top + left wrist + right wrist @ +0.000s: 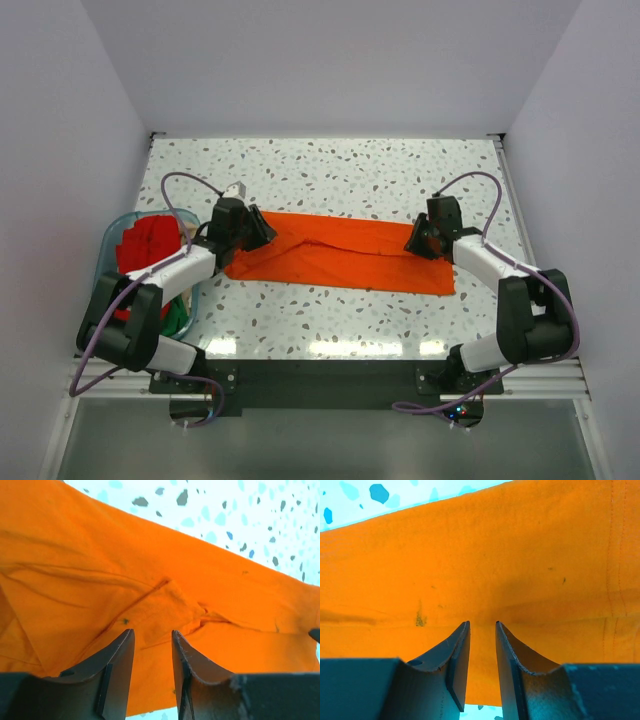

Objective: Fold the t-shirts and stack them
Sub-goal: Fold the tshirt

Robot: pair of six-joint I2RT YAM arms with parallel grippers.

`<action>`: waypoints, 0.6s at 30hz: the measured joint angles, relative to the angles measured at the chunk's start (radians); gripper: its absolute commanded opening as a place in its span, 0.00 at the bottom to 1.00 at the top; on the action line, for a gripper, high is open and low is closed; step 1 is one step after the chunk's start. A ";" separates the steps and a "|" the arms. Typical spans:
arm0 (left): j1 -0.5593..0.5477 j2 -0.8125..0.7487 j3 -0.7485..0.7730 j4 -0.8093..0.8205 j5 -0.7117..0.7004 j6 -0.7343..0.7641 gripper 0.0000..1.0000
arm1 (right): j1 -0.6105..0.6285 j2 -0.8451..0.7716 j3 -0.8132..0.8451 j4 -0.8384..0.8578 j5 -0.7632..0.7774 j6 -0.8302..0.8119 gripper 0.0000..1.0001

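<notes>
A bright orange cloth t-shirt (340, 258) lies folded into a long strip on the white speckled table (330, 170). The left gripper (152, 632) sits over the shirt's left end with its jaws a narrow gap apart. Cloth shows behind the gap, but whether any is pinched cannot be told. At the shirt's right end, the right gripper (482, 624) has its jaws narrowly parted, and the cloth lies flat beneath the tips, so it pinches nothing. Left of the shirt, a translucent teal plastic tub (110, 240) holds a red shirt (145, 245) and a green one (178, 318), both partly hidden by the left arm.
</notes>
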 measured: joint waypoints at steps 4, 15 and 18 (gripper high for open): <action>0.002 0.016 0.071 -0.077 -0.095 0.004 0.40 | 0.000 -0.027 -0.010 -0.001 0.000 -0.003 0.31; 0.013 0.232 0.165 -0.164 -0.172 0.007 0.38 | 0.000 -0.083 -0.019 -0.013 0.000 -0.022 0.31; 0.013 0.237 0.154 -0.133 -0.149 0.006 0.39 | 0.000 -0.093 -0.025 -0.016 0.000 -0.027 0.31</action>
